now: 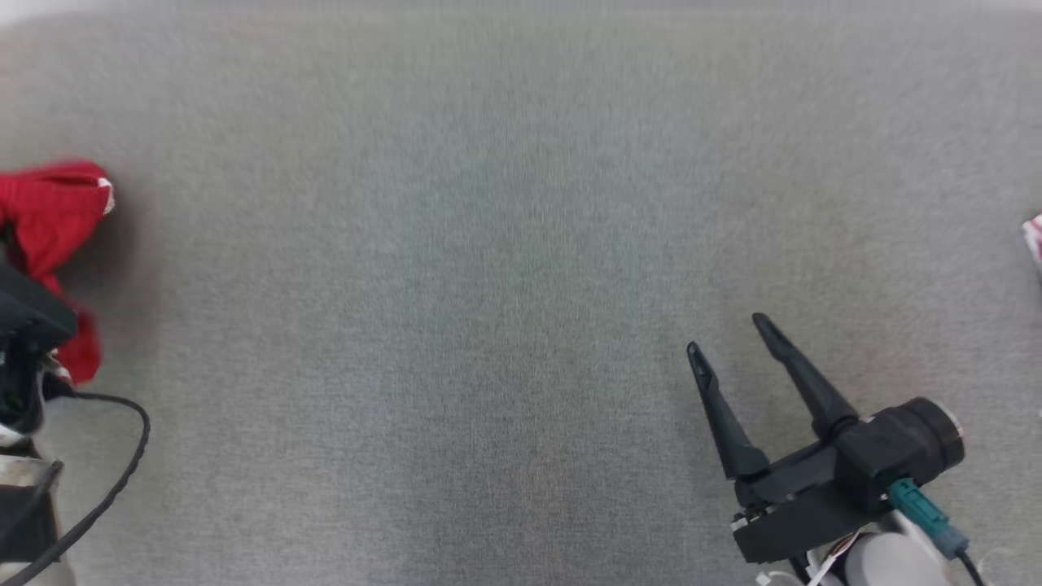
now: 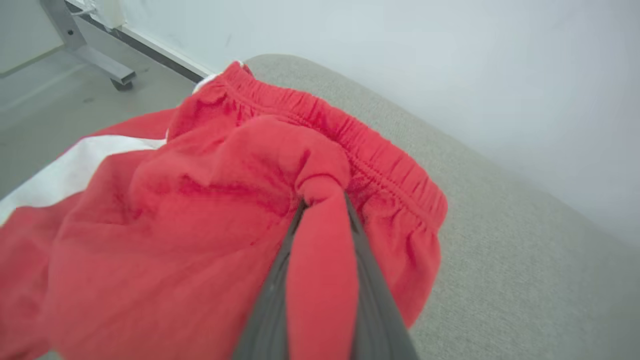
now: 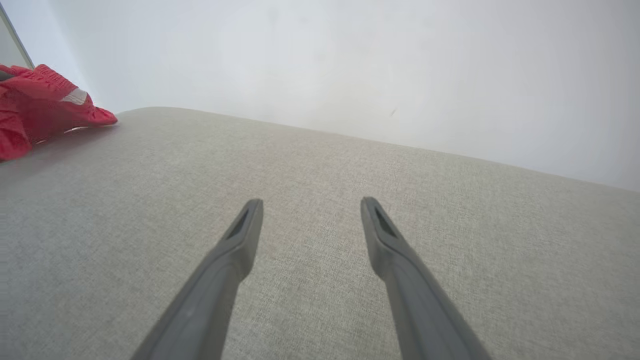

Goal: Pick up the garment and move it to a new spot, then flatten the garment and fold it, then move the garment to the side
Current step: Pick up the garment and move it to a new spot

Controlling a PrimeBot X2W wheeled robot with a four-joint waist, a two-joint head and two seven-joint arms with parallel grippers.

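Pinching a fold of red garment between them, left fingers have it (moving, flattening, folding all remain); right fingers spread, empty.

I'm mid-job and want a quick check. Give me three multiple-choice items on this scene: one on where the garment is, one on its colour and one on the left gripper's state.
1. Where does the garment show in the head view?
A. at the far left edge
B. in the centre
C. at the bottom right corner

2. What colour is most of the garment?
A. blue
B. red
C. grey

3. What state is the left gripper in?
A. open and empty
B. shut on a fold of the garment
C. open around a cup

Answers:
1 A: the cloth is at the left edge of the grey surface, far from the right gripper.
2 B: the left wrist view shows red cloth with a white band.
3 B: its fingers pinch a fold between them.
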